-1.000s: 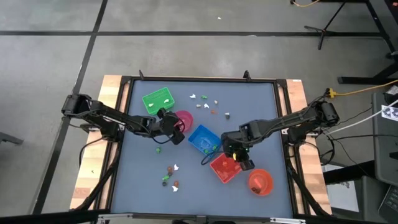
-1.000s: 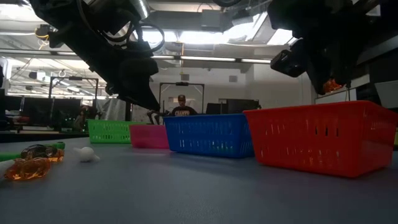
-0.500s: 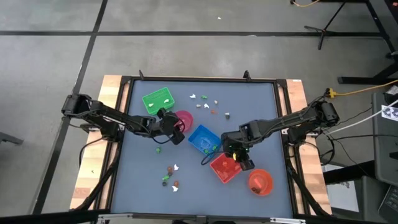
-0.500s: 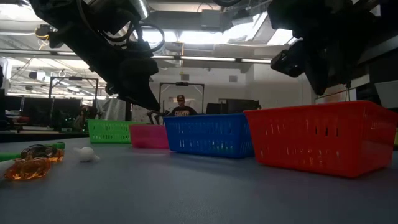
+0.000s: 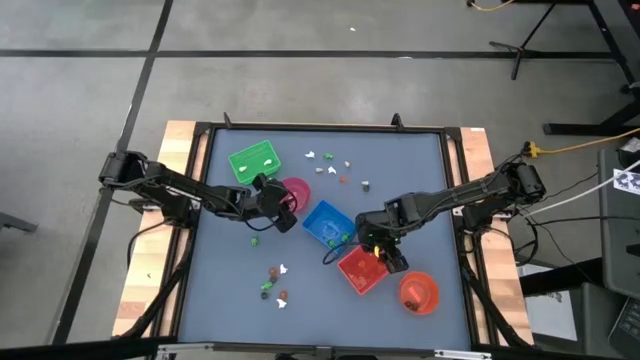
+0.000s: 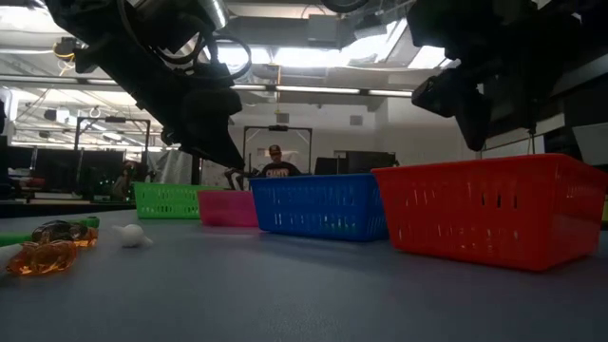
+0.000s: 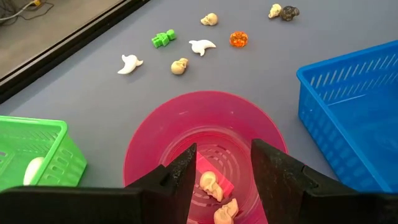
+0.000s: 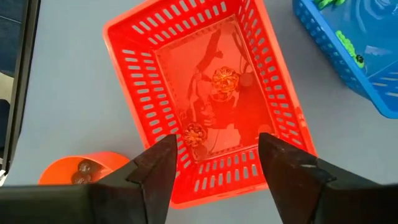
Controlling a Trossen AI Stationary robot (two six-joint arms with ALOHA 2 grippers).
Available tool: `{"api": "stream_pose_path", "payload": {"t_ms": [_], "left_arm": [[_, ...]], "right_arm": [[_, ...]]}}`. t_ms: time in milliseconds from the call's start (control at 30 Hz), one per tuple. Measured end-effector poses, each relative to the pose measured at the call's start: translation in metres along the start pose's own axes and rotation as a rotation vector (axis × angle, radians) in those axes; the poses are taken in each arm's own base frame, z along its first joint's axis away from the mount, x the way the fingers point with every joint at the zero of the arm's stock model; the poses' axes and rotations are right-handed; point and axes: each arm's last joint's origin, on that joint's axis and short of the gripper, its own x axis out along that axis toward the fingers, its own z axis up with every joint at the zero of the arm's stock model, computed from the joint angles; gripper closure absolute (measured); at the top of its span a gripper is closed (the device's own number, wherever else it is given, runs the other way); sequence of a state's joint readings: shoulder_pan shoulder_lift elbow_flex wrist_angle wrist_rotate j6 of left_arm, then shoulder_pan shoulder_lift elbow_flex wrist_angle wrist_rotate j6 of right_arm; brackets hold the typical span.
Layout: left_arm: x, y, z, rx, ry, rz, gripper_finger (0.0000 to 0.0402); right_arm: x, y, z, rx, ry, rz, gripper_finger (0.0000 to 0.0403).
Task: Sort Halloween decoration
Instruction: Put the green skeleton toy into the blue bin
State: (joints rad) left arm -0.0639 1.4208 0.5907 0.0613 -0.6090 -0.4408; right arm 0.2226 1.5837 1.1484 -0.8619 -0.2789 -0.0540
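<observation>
My right pincer (image 8: 214, 165) gapes empty over the red basket (image 8: 134, 93), two pumpkins (image 8: 224, 81) sorted; trinkets (image 7: 202, 46) remain loose on the counter (image 7: 261, 74).

From my overhead feed the worktop (image 5: 320, 300) is a blue-grey mat in a dark frame, with pale wooden boards (image 5: 150, 270) showing at its left and right edges. Around it I see grey concrete floor (image 5: 300, 85) crossed by dark seam lines. At the upper right a black stand's legs (image 5: 530, 42) spread over the floor, and a yellow cable (image 5: 590, 145) runs in from the right edge. On the level feed, the room behind is dim, with long ceiling lights (image 6: 313, 92) across the upper middle, a dark doorway frame (image 6: 277, 133) at centre, and a person (image 6: 276, 163) seated in front of it.
</observation>
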Motion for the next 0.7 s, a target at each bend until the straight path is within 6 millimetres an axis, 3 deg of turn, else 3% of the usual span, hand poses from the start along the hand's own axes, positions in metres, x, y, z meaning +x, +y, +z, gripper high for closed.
{"api": "stream_pose_path", "payload": {"t_ms": [533,700], "left_arm": [[0.0,-0.0003,0.0006,-0.004,-0.005,-0.003,0.0264],[-0.0003,-0.0046,0.0073,0.026,-0.053,-0.073,0.0264]], "right_arm": [[0.0,0.0,0.0,0.0,0.0,-0.002,0.0177],[0.0,0.0,0.0,0.0,0.0,-0.002,0.0177]]}}
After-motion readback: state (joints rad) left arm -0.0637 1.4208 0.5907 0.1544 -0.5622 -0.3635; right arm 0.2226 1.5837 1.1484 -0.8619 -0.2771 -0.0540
